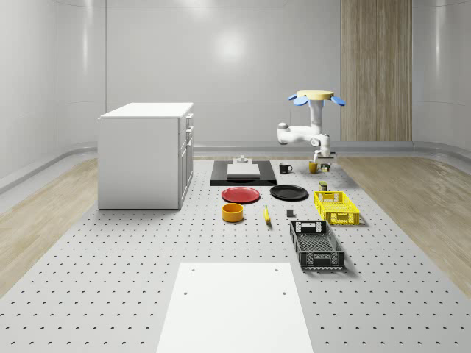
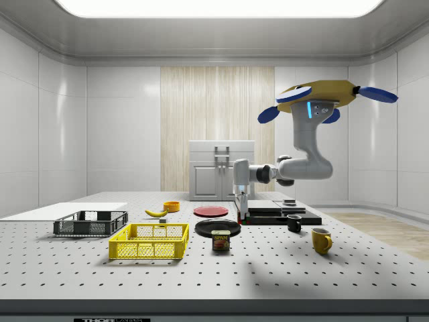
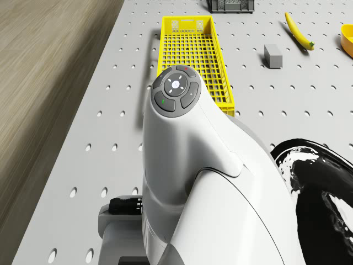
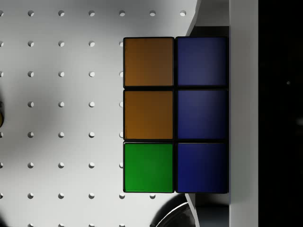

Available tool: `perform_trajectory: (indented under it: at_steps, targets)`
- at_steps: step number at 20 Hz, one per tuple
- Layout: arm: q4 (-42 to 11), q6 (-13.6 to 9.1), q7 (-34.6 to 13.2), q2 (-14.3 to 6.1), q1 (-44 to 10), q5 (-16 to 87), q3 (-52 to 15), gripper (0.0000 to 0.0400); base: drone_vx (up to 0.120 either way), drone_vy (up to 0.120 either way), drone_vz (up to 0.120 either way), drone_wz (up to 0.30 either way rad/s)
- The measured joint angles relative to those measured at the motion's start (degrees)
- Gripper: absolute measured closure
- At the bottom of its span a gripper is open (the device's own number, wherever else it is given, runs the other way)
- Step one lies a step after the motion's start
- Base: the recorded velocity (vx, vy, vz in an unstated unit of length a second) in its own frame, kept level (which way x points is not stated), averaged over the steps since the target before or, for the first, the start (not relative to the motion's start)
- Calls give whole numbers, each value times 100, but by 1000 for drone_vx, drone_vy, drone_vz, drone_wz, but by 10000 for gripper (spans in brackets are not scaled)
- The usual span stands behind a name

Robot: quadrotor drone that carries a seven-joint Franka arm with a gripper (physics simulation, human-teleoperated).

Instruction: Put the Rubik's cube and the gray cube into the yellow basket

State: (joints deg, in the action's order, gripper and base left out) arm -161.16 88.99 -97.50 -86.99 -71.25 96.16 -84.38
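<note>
The drone (image 1: 318, 96) hovered in the air above the far part of the table (image 1: 110, 294), with the white arm (image 2: 305, 168) bent at the elbow and its last link turned straight down. The gripper (image 1: 322, 162) hung low over the table surface, just beside the black board (image 1: 243, 175). The Rubik's cube (image 4: 175, 115) was held in the gripper above the perforated table. Its upper face showed a column of two orange tiles and one green tile next to a column of three blue tiles, and the blue column met a pale strip with a dark area beyond it. A yellow mug (image 1: 313, 168) stood near the gripper, a black mug (image 1: 285, 168) stood somewhat farther from it, and a can (image 2: 220, 239) stood between the gripper and the yellow basket (image 1: 335, 218). The yellow basket rested on the table well apart from the gripper, and no contents could be seen in it. The gray cube (image 3: 273, 56) lay on the table outside the basket, near its long side and well apart from the gripper, with a banana (image 3: 299, 32) near it. A black plate (image 3: 314, 182) lay close beside the arm.
</note>
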Motion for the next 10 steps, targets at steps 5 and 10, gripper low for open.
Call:
perform_trajectory:
  at_steps: [5, 10]
  targets:
    - [1, 61, -6, -66, -7, -26, -5, 75, 120, 0, 0, 0]
    - [2, 116, -10, -126, -13, -50, -10, 75, 120, 0, 0, 0]
